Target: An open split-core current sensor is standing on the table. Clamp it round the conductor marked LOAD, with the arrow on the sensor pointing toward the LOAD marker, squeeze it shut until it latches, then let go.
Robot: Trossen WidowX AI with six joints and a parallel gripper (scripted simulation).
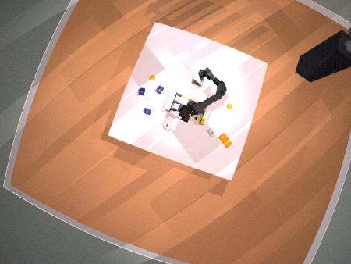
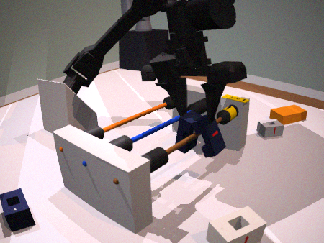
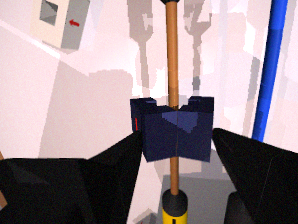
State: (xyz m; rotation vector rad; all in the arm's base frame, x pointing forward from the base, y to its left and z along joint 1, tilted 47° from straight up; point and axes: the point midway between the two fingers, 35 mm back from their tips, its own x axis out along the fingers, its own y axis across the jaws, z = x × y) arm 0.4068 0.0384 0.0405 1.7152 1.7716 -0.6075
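Note:
The dark blue split-core sensor [image 2: 200,135] sits round the brown conductor [image 2: 181,141], near the yellow collar [image 2: 230,113] and the yellow LOAD marker [image 2: 235,98] on the far grey block. Its red arrow [image 2: 214,133] shows on the side facing the exterior camera. My gripper [image 2: 196,116] is shut on the sensor from above, one finger on each side. In the wrist view the sensor [image 3: 173,128] straddles the brown conductor [image 3: 172,55], with my fingers on both sides and the yellow collar [image 3: 174,217] below. The two halves meet along a seam; I cannot tell if the latch is engaged.
Blue [image 2: 158,127] and orange [image 2: 135,116] conductors run parallel between the near grey block [image 2: 102,174] and the far block [image 2: 234,124]. Other sensor-like blocks lie around: white [image 2: 235,225], grey [image 2: 270,128], dark blue [image 2: 15,208]. An orange box [image 2: 288,113] lies at the right.

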